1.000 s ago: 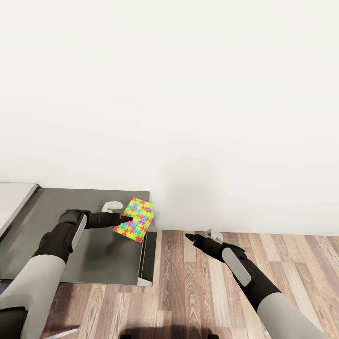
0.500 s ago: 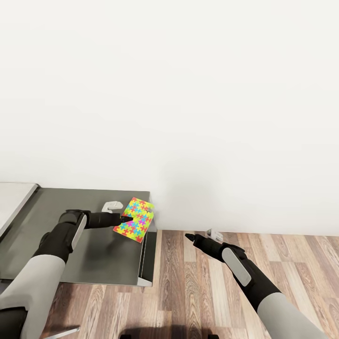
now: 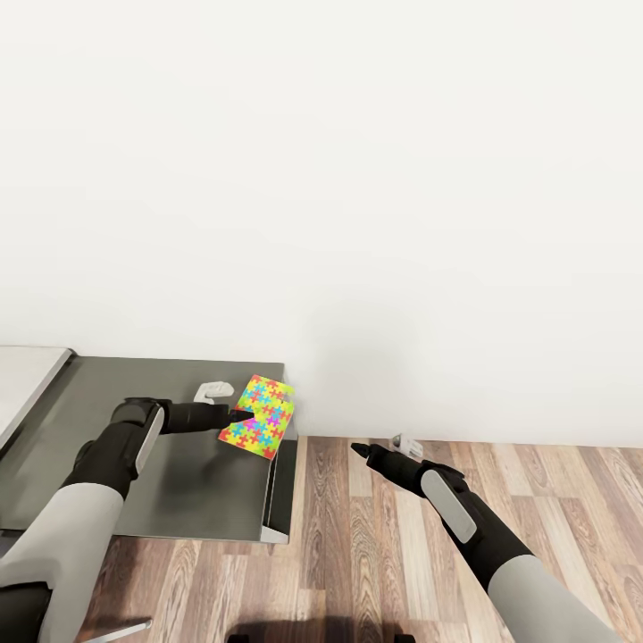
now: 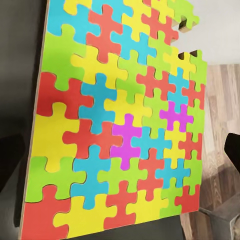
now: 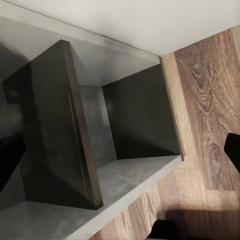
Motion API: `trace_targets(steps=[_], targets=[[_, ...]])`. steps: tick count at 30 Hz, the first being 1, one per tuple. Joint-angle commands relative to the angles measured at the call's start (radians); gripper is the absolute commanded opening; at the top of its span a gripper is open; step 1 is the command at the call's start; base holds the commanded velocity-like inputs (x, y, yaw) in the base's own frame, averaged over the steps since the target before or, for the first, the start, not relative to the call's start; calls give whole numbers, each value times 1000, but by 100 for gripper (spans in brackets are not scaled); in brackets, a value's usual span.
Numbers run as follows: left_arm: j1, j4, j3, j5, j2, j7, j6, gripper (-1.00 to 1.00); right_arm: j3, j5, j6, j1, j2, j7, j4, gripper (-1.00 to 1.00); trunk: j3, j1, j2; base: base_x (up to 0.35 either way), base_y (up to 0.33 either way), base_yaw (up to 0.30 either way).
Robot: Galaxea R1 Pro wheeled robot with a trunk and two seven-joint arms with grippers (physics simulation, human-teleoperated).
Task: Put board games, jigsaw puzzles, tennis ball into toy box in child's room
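dark cabinet (image 3: 134, 429) | left tool (image 3: 239, 416) open over jigsaw puzzle (image 3: 258, 416) | right tool (image 3: 357, 449) open

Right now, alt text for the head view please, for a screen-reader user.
The left pincer is open over a bright multicoloured jigsaw puzzle at the far right corner of a dark grey cabinet against a blank white wall. The right pincer hangs empty over wood flooring.

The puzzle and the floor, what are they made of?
The jigsaw puzzle looks like thin card or foam: flat, matt, bright interlocking pieces with a pale brown edge. The floor looks like wood planks, with brown grain and board seams, though this is a render.
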Motion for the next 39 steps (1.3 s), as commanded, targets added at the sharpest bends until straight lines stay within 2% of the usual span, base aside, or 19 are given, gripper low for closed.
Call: trace_targets(steps=[1, 10, 24, 32, 35, 37, 39], targets=[[-1, -1, 3, -7, -1, -7, 6, 100, 2, -1, 2, -1, -1, 1, -1, 100, -1, 1, -2, 0, 0, 0], [-1, -1, 7, -15, 2, 12, 3, 100, 2, -1, 2, -1, -1, 1, -1, 100, -1, 1, -2, 0, 0, 0], [-1, -20, 12, -15, 10, 75, -21, 100, 2, -1, 2, -1, -1, 1, -1, 100, -1, 1, -2, 0, 0, 0], [10, -139, 16, -15, 12, 74, -15, 100, 2, -1, 2, -1, -1, 1, -1, 100, -1, 1, -2, 0, 0, 0], [13, -163, 54, -13, 13, 72, -8, 100, 2, -1, 2, -1, -1, 1, -1, 100, -1, 1, -2, 0, 0, 0], [16, -196, 103, -12, 13, 64, 16, 100, 2, -1, 3, -1, -3, 2, -1, 100, -1, 1, -2, 0, 0, 0], [21, -226, 125, -9, 16, 60, 47, 100, 2, -1, 4, -1, -5, 5, -1, 100, -1, 1, -2, 0, 0, 0]])
